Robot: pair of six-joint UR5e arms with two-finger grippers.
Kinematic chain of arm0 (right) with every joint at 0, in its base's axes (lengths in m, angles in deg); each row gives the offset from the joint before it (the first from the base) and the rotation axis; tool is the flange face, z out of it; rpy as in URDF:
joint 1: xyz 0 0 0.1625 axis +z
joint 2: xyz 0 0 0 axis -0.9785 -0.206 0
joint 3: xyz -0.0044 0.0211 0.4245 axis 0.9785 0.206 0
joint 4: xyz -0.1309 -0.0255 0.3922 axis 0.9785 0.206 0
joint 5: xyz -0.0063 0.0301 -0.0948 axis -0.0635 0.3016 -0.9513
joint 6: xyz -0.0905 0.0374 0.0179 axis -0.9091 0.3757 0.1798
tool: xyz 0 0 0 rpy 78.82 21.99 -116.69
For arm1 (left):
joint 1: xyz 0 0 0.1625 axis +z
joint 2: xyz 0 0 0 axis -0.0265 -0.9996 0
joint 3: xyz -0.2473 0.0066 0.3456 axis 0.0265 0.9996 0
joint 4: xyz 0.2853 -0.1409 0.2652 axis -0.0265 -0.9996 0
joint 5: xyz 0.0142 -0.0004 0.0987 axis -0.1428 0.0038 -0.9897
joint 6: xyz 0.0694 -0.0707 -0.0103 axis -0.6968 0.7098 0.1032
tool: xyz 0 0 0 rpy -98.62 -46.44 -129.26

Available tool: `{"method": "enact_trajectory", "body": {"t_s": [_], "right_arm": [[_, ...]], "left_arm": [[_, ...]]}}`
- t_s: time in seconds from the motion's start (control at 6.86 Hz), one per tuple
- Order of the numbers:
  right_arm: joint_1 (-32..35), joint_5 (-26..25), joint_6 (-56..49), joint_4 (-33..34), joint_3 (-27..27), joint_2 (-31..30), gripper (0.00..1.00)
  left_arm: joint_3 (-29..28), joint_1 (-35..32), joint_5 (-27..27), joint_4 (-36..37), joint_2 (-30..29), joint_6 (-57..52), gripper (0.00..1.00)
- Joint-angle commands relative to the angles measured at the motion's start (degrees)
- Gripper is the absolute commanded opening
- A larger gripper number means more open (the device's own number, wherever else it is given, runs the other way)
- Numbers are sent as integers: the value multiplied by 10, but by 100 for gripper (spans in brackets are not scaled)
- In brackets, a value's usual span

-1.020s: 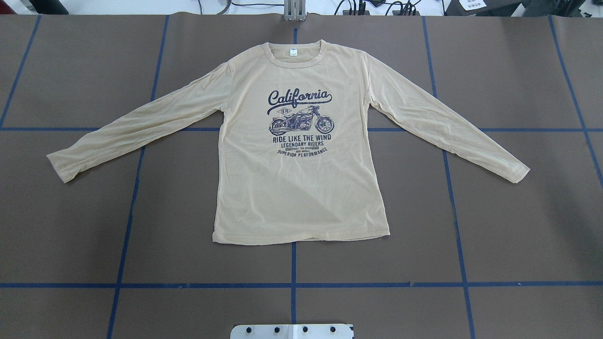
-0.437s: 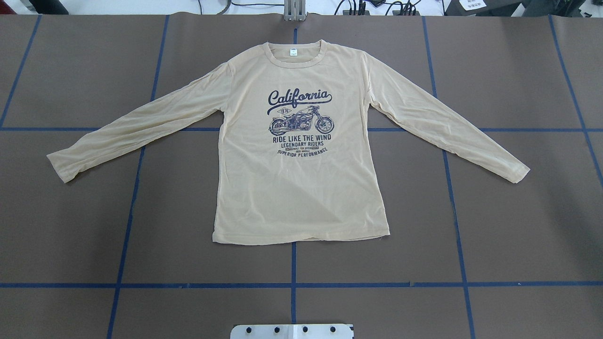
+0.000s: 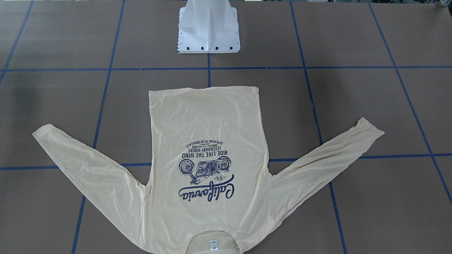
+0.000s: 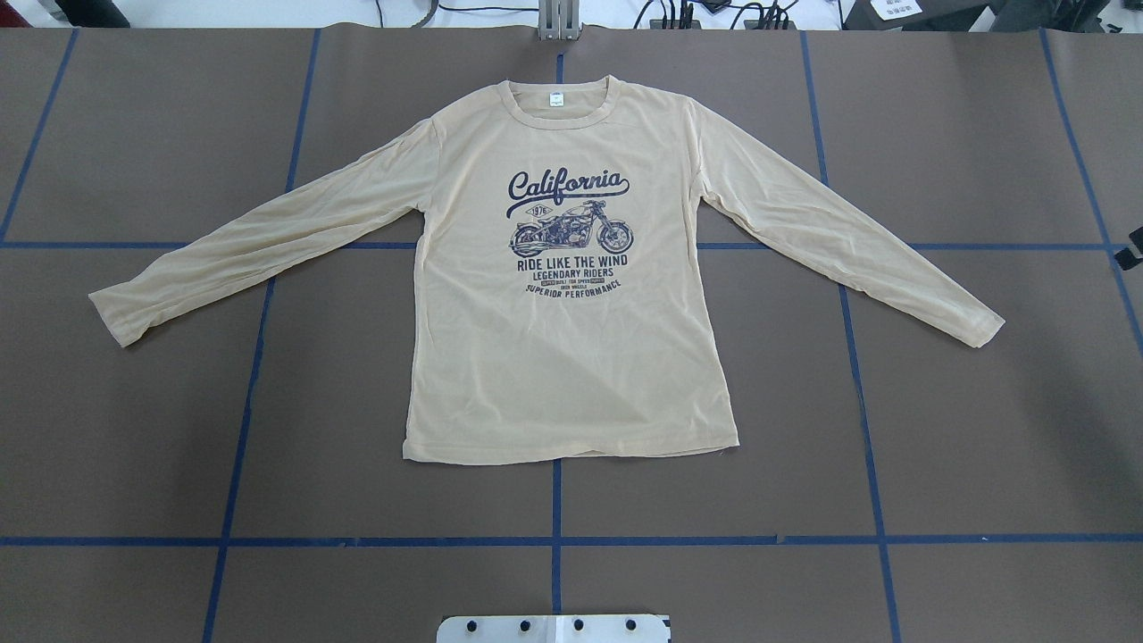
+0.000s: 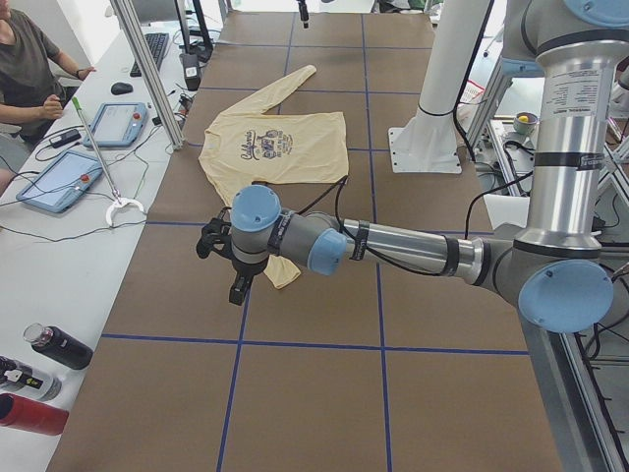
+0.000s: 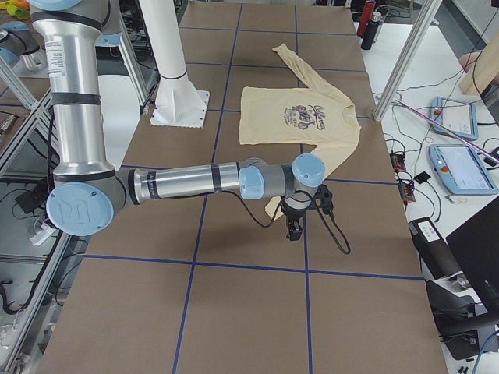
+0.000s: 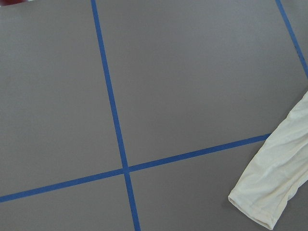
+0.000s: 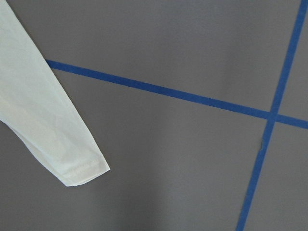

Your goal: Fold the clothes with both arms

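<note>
The cream-yellow long-sleeved shirt (image 4: pixel 571 357) lies flat on the brown table, navy "California" print up, collar away from the robot, both sleeves spread out. My left gripper (image 5: pixel 239 288) hangs over the table just beyond the left cuff (image 7: pixel 269 197); I cannot tell if it is open or shut. My right gripper (image 6: pixel 294 228) hangs just beyond the right cuff (image 8: pixel 72 163). Only a black tip of it shows at the right edge of the overhead view (image 4: pixel 1132 250), and its state cannot be told. No fingers show in either wrist view.
The white pedestal base (image 3: pixel 208 31) stands on the robot's side of the hem. Blue tape lines (image 4: pixel 554 540) grid the table. A side bench with tablets (image 5: pixel 69 177) and bottles (image 5: pixel 54 346) runs beyond the collar side, with a seated person (image 5: pixel 25 69).
A black tip of the right gripper has come in at the overhead view's right edge. The shirt has not moved.
</note>
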State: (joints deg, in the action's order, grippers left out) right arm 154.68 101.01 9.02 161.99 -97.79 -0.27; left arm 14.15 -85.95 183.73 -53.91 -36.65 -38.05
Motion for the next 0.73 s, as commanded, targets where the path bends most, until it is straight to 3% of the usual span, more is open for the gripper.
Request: {"method": "enact_trajectory", "body": {"t_s": [0.0, 0.44, 0.58], "right_arm": [[-73, 0, 179, -88, 3, -1, 100], [-106, 2, 344, -315, 113, -1, 100], [-128, -1, 446, -369, 116, -1, 100]], "left_arm": [[-1, 9, 0, -24, 0, 1, 99], [-1, 9, -1, -26, 0, 1, 99], [1, 9, 0, -26, 0, 2, 99]]}}
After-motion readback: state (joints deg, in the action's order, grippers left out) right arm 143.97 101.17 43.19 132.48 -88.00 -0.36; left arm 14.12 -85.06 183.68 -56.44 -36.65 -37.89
